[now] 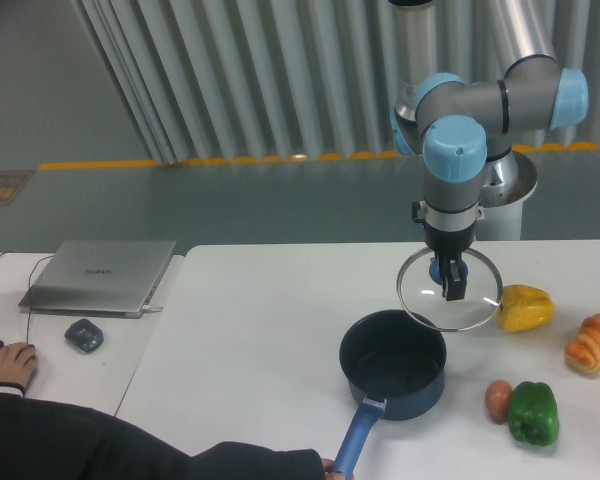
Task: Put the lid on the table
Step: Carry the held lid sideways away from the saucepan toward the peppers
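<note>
My gripper (451, 277) is shut on the blue knob of the clear glass lid (450, 292) and holds it in the air, tilted. The lid hangs above the white table (270, 330), over the far right rim of the dark blue long-handled pot (393, 364). The pot stands open on the table, its handle pointing to the front. The lid's right edge overlaps the yellow pepper in this view.
A yellow pepper (526, 307), a bread roll (593, 341), a green pepper (533, 412) and a small brown fruit (498, 399) lie at the right. A person's arm (130, 450) lies along the front edge. A laptop (100, 274) and mouse (84, 335) sit on the left desk.
</note>
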Motion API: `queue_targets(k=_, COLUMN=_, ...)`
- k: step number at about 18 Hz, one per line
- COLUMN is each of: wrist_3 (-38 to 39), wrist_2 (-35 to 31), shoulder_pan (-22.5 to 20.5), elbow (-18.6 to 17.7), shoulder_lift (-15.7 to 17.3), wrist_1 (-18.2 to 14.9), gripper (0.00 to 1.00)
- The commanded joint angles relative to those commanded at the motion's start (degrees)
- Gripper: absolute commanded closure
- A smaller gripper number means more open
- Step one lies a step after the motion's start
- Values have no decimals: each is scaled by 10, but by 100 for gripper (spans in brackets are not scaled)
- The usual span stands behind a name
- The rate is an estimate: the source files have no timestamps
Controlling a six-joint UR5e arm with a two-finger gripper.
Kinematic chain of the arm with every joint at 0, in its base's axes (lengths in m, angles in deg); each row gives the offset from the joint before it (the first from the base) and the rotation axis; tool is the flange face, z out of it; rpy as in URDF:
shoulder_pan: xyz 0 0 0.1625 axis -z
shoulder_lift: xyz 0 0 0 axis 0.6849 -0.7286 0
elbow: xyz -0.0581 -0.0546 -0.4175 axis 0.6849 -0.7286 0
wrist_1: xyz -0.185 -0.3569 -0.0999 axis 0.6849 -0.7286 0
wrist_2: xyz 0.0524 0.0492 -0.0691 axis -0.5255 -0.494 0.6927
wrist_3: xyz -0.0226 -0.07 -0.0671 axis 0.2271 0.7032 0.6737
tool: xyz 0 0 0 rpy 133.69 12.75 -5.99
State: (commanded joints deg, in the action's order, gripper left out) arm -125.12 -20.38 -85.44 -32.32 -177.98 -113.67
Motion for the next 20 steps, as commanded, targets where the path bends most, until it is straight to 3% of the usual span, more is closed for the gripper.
queue_targets(k=10, wrist_3=0, wrist_2=-1, shoulder_pan=16, elbow=-6, shoulder_lift=4, wrist_1=3, gripper=45)
queue_targets(k=14, wrist_3=-3, wrist_2=0, shoulder_pan=-10, elbow=26, shoulder_lift=-3, wrist_1=0, gripper=48)
queue_targets(k=20, wrist_3=3, wrist_2=-6, shoulder_pan=-11, elbow=55, shoulder_lift=-38, wrist_1=5, gripper=48)
